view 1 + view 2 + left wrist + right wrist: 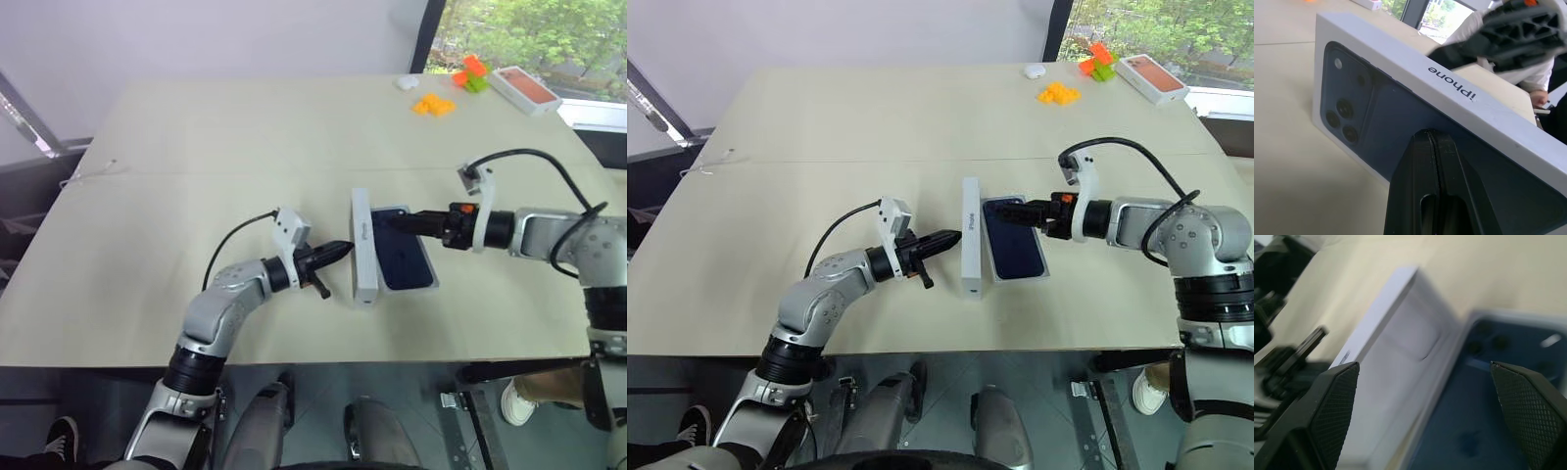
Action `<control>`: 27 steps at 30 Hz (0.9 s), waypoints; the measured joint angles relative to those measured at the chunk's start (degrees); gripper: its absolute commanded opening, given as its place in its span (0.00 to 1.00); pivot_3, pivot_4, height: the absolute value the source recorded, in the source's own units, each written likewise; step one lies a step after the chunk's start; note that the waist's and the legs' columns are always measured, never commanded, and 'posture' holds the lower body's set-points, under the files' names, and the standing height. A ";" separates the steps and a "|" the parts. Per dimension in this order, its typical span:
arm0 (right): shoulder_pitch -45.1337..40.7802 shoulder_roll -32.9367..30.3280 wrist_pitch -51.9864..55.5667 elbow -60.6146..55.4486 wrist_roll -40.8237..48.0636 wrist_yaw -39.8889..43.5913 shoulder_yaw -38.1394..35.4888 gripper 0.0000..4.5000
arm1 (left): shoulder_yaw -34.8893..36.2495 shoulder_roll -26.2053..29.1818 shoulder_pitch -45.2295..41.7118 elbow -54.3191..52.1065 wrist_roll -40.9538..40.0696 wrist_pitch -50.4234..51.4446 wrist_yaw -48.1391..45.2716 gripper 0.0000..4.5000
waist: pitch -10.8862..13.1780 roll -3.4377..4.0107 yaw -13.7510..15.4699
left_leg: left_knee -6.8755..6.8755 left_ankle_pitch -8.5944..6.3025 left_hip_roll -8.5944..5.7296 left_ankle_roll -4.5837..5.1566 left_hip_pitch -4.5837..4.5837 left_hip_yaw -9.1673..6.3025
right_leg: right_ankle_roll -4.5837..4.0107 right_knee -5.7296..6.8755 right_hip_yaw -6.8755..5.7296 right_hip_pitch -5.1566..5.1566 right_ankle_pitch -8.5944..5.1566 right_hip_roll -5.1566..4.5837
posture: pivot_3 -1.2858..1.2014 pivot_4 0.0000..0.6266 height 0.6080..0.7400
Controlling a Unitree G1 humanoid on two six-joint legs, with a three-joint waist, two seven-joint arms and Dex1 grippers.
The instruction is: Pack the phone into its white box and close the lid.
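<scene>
Phone (404, 260) lying flat, dark blue back up, just right of frame centre in the left eye view, seated in the low white tray of the white box (429, 285). Lid (363, 246) standing on its long edge, touching the tray's left side, printed face turned toward the left gripper (338, 253). Left gripper clenched, empty, tips just beside the lid's outer face; contact not resolvable. Right gripper (390, 222) spread wide, grasping nothing, hovering over the phone's upper end near the camera cluster. Orange-topped box (525, 88) and small orange and green pieces (433, 104) far off at upper right, well apart from the work. Handling judgement: phone stiff, dense for its bulk, glossy back likely slick and scratch-prone, best left seated. Lid light, rigid cardboard, thin-walled, easy to topple or skid on the smooth table (196, 147); poor balance on edge. Best hold probably across the lid's two long walls near mid-length, then lowered square over the tray. Tight fit likely; skewed entry apt to jam or shove the tray sideways.
</scene>
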 measured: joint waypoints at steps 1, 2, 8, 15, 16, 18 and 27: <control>-0.51 -0.64 -1.10 1.12 -2.14 1.07 0.33 0.99 | -0.27 -0.42 -0.23 0.53 0.32 -0.19 0.17 0.00 | 0.00 0.00 0.14 | 0.01 0.00 -0.01 0.00 -0.01 -0.02 | 0.00 -0.01 -0.02 -0.01 0.00 0.00 | 0.52 0.24 1.00; -1.21 -1.06 -2.56 2.81 -4.66 2.52 0.55 0.99 | -0.49 -0.95 -0.71 1.76 0.67 -0.57 0.27 0.00 | 0.00 0.00 0.15 | 0.02 0.00 -0.01 -0.01 -0.01 -0.02 | 0.00 -0.02 -0.02 0.00 0.00 -0.01 | 0.52 0.24 1.00; -3.66 -2.94 -8.86 7.29 -14.54 11.22 1.60 0.99 | -1.39 -4.49 -4.82 7.67 2.68 -3.96 0.29 0.00 | 0.00 0.00 -0.07 | -0.01 0.00 -0.01 -0.01 -0.04 -0.02 | 0.02 -0.02 -0.06 -0.04 0.00 0.00 | 0.52 0.24 1.00; 0.57 -2.92 -15.72 3.46 -20.12 19.75 2.16 0.99 | -2.47 -6.69 -6.70 13.50 5.40 -7.79 0.54 0.00 | 0.00 -0.01 -0.23 | -0.02 0.00 -0.01 -0.01 -0.03 -0.02 | 0.04 0.01 -0.07 -0.05 0.00 0.01 | 0.52 0.24 1.00; 1.31 -2.91 -16.91 2.73 -20.78 20.70 2.17 0.99 | -2.44 -6.70 -6.89 13.62 5.59 -7.99 0.56 0.00 | 0.00 -0.01 -0.19 | 0.00 0.00 -0.01 -0.01 -0.02 -0.02 | 0.04 0.02 -0.08 -0.02 0.01 0.01 | 0.52 0.24 1.00; 1.99 -2.78 -18.34 2.32 -21.62 22.14 2.03 0.99 | -2.43 -6.69 -7.34 14.53 6.30 -9.15 0.57 0.00 | 0.00 -0.01 -0.15 | 0.06 0.00 -0.01 -0.02 -0.01 -0.03 | 0.07 0.02 -0.08 0.02 0.02 0.01 | 0.52 0.24 1.00; 3.26 -1.96 -20.10 1.65 -23.96 24.49 1.52 0.39 | 0.52 -6.38 -9.33 14.18 6.12 -8.50 1.63 0.00 | 0.00 0.00 -0.13 | 0.33 -0.05 -0.02 0.02 -0.05 -0.08 | 0.15 0.02 -0.08 0.10 0.07 0.01 | 0.52 0.24 1.00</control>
